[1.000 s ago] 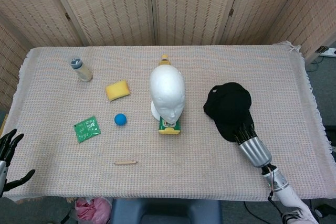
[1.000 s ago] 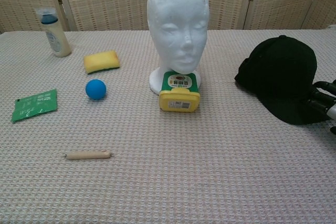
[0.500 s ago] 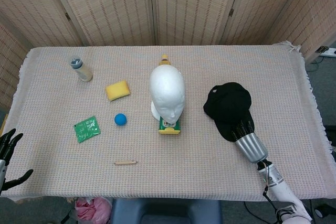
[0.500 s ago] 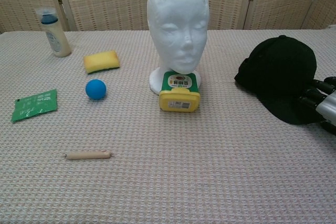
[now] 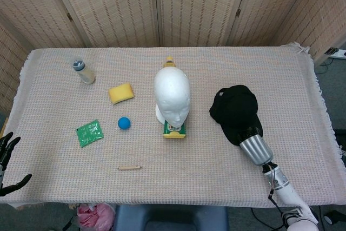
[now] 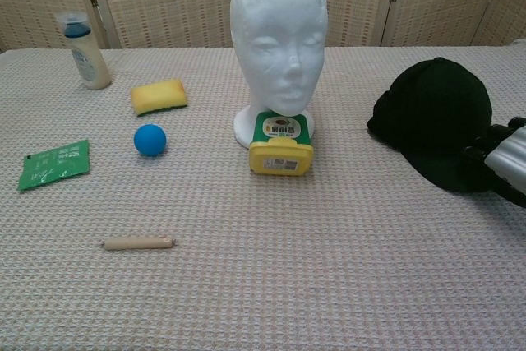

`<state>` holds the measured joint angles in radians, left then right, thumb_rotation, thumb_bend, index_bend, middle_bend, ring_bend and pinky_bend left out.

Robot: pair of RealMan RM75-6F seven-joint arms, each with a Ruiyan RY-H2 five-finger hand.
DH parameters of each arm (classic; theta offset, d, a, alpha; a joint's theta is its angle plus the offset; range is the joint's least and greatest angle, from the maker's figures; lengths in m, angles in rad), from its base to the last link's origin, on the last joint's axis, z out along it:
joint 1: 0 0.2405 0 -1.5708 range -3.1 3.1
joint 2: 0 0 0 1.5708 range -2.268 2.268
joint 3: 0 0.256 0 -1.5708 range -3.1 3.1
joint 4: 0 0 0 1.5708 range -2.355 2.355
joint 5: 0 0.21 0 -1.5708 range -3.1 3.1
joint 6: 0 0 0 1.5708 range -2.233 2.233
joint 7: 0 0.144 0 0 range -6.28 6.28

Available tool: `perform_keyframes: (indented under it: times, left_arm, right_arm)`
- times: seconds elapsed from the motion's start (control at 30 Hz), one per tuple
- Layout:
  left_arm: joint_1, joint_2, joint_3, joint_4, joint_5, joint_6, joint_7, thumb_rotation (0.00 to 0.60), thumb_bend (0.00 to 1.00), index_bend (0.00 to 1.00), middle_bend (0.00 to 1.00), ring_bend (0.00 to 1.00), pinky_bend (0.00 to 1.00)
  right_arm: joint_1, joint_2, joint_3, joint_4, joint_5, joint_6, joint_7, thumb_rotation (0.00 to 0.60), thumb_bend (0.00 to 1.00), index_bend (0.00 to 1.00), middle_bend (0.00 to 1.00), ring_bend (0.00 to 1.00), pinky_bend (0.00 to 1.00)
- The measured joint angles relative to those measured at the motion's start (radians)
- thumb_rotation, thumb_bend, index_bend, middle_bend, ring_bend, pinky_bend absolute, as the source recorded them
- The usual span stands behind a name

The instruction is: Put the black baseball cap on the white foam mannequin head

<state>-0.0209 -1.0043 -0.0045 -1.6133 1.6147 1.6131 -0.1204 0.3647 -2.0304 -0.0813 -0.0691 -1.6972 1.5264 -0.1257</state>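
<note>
Black cap (image 5: 235, 111) lies flat on the table cloth (image 5: 281, 79), at 3 o'clock from the foam mannequin head (image 5: 172, 94), well apart from it; brim points toward 6 o'clock, to the near table edge. Right hand (image 5: 252, 136) is at the brim; fingertips touch or overlap the brim edge, black on black, so I cannot tell whether it actually grips or just rests there. Left hand (image 5: 6, 158) sits off the table's near left corner, fingers spread, holding nothing.

Judgement on handling: cap is light; crown is soft fabric and will collapse if squeezed; brim is the stiff part, so that is the place to pinch, thumb under, fingers on top; it should carry without sagging. Foam head looks light too, on a small base; a yellow-green box (image 5: 174, 129) sits just at its front; a sideways push from the cap could tip or slide it, so lower the crown from above, not drag it across.

Step in hand looks like securing the brim; cap not yet lifted.
</note>
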Motion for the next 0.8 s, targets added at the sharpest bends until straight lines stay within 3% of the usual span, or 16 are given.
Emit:
perform_keyframes:
  times: [0.17, 0.27, 0.6, 0.8]
  left_arm:
    - [0.004, 0.0, -0.003, 0.004, -0.004, 0.008, -0.007, 0.6, 0.2, 0.0, 0.0, 0.0, 0.17]
    - [0.008, 0.0, -0.006, 0.006, -0.004, 0.018, -0.009, 0.6, 0.2, 0.0, 0.0, 0.0, 0.17]
    - [0.014, -0.003, -0.007, 0.01, 0.003, 0.032, -0.012, 0.6, 0.2, 0.0, 0.0, 0.0, 0.17]
    - [0.019, -0.004, -0.005, 0.01, 0.011, 0.042, -0.013, 0.6, 0.2, 0.0, 0.0, 0.0, 0.17]
  right_arm:
    - [0.013, -0.001, 0.01, 0.0, 0.013, 0.018, 0.008, 0.6, 0.42, 0.87, 0.74, 0.71, 0.83]
    - [0.025, 0.0, 0.019, 0.001, 0.023, 0.044, 0.015, 0.6, 0.49, 0.93, 0.79, 0.76, 0.9]
    - [0.094, 0.032, 0.089, 0.005, 0.091, 0.202, 0.031, 0.6, 0.55, 0.99, 0.83, 0.8, 0.95]
    - [0.139, 0.078, 0.08, 0.015, 0.082, 0.255, -0.04, 0.6, 0.58, 1.0, 0.84, 0.8, 0.96]
